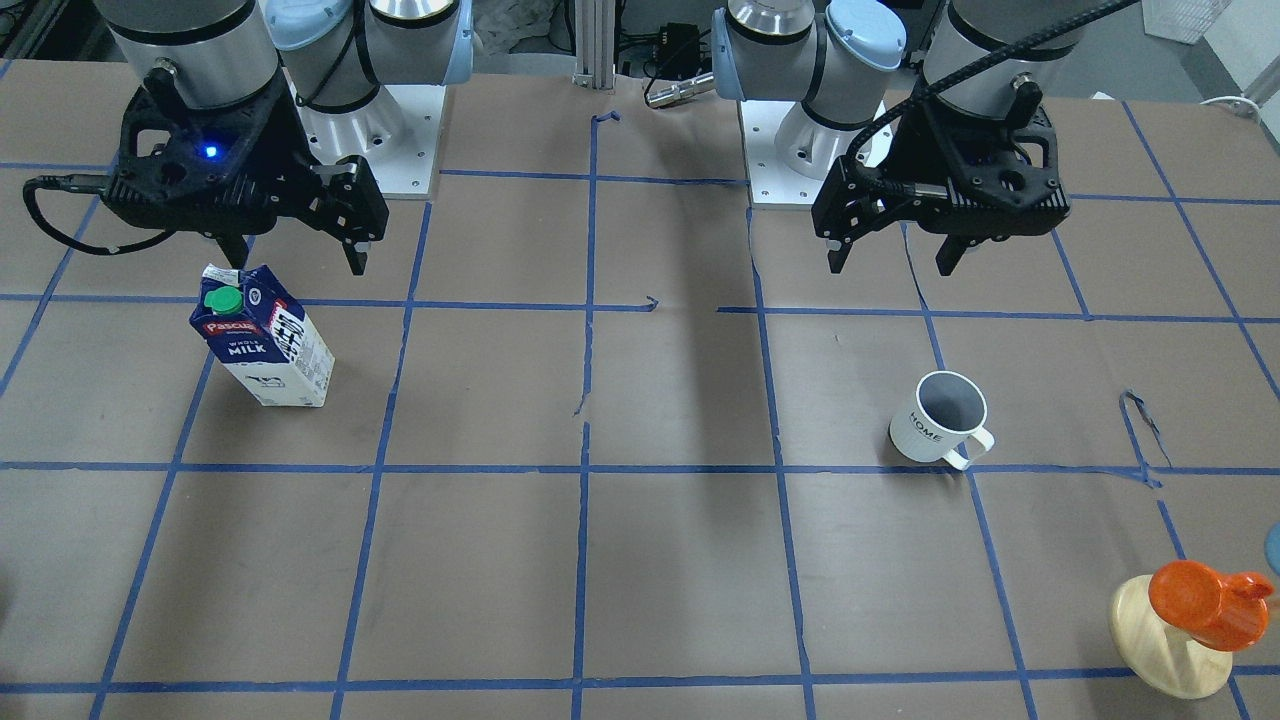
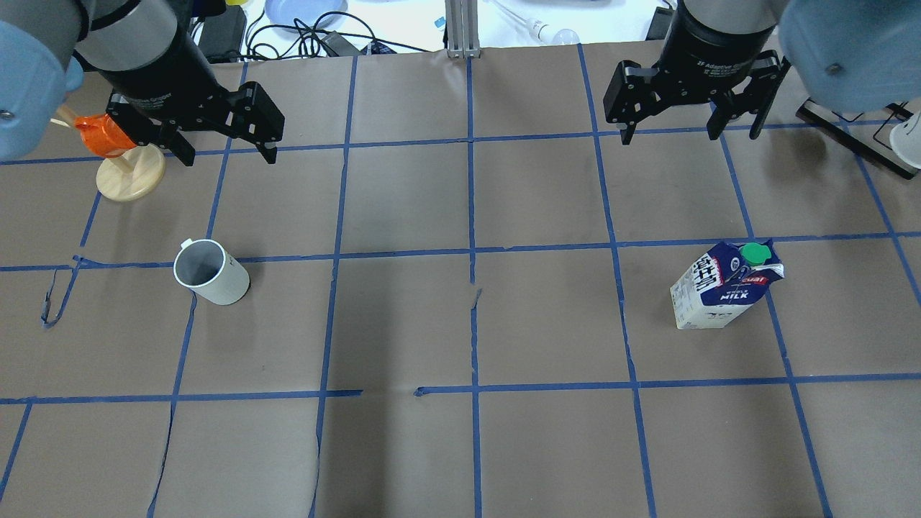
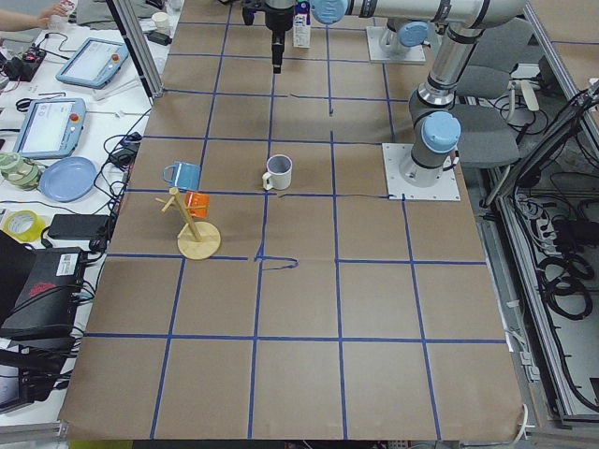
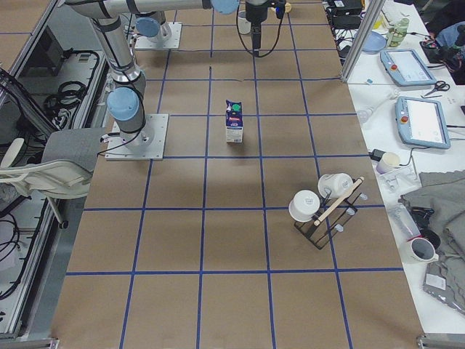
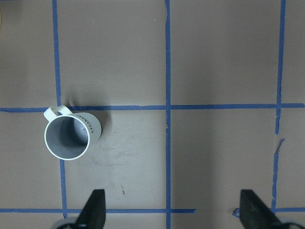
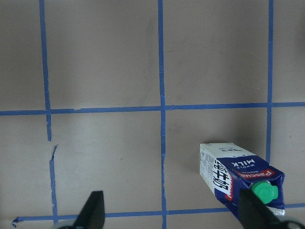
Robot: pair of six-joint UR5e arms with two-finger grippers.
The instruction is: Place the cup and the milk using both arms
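Observation:
The white "HOME" cup [image 1: 940,420] stands upright on the brown table, handle towards the operators' side; it also shows in the overhead view [image 2: 212,273] and the left wrist view [image 5: 69,136]. My left gripper [image 1: 890,265] [image 2: 230,155] hangs open and empty above the table, apart from the cup. The milk [image 1: 265,335] stands upright, green cap on top, and shows in the overhead view [image 2: 723,291] and the right wrist view [image 6: 238,174]. My right gripper [image 1: 297,262] is open and empty, high above the table and apart from the carton [image 2: 669,135].
An orange cup hangs on a round wooden stand [image 2: 131,180] well away from my left gripper. A blue mug [image 3: 183,174] hangs on the stand. A black rack with white cups [image 4: 323,207] stands beyond the milk. Blue tape lines grid the table.

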